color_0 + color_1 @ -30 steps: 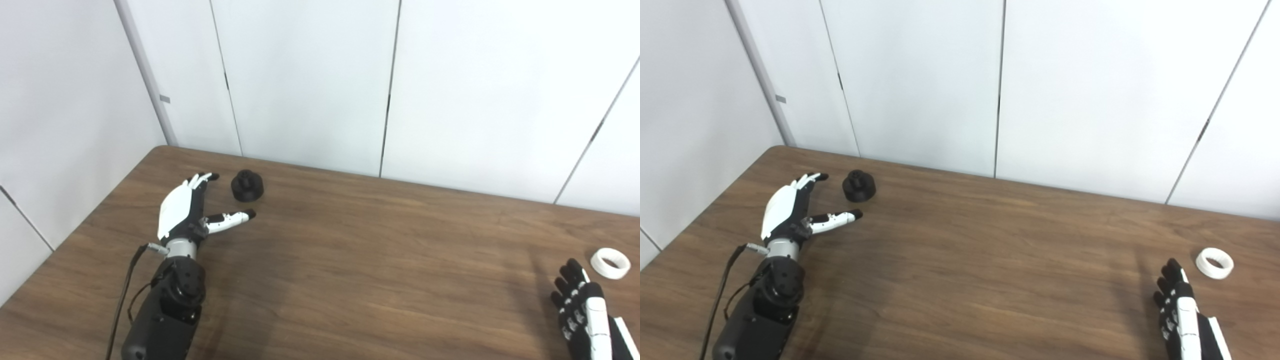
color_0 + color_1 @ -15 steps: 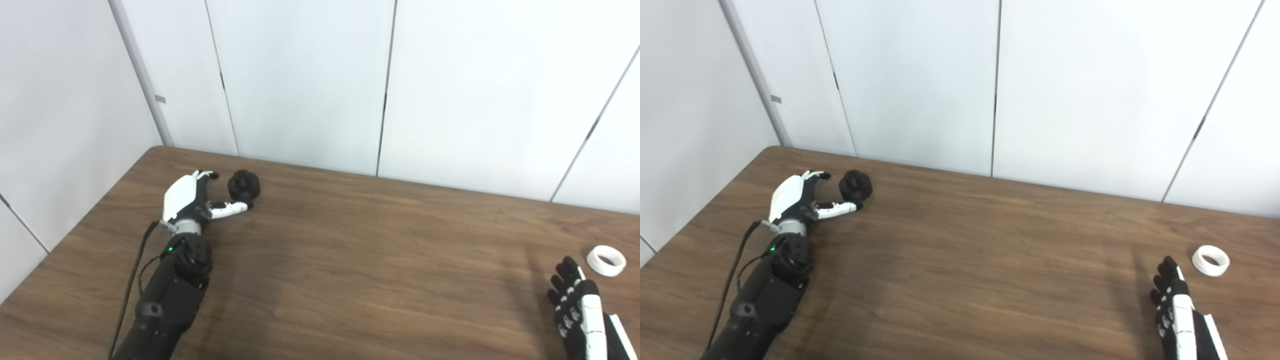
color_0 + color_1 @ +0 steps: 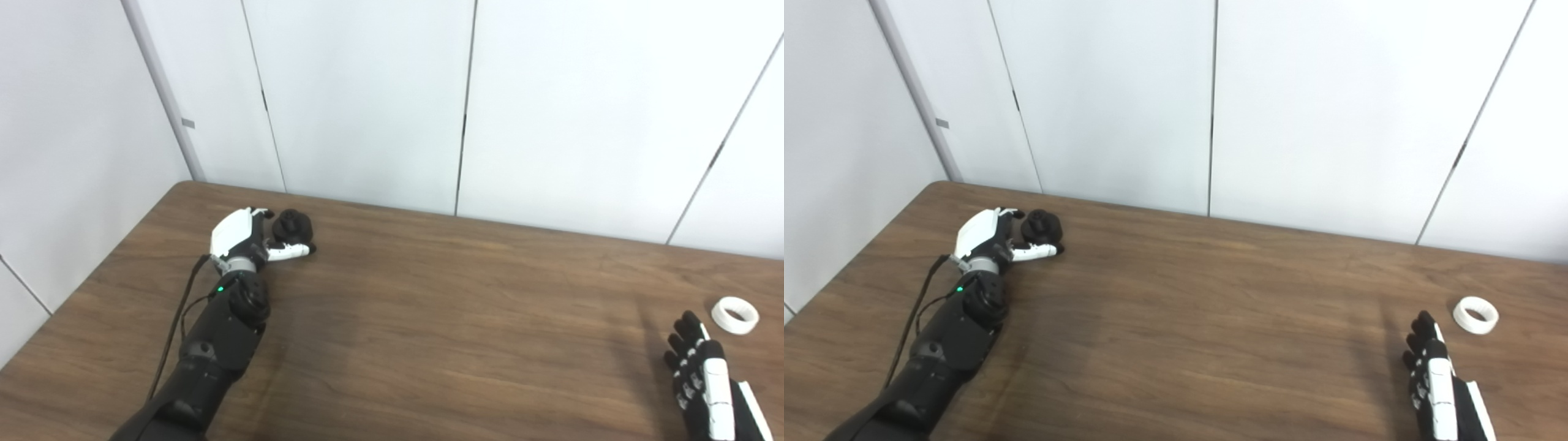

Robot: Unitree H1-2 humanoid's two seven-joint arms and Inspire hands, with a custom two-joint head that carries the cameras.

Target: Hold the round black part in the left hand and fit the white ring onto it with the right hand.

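Cupping round black part point(image 3: 292, 225), left hand point(image 3: 242, 236) not closed; right hand point(image 3: 704, 373) open near white ring point(image 3: 734, 315).

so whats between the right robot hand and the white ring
Nothing: only bare table separates the right robot hand from the white ring, seen in both eye views.

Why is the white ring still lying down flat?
The white ring lies flat on the table, hole facing up. The right hand is near it, not touching.
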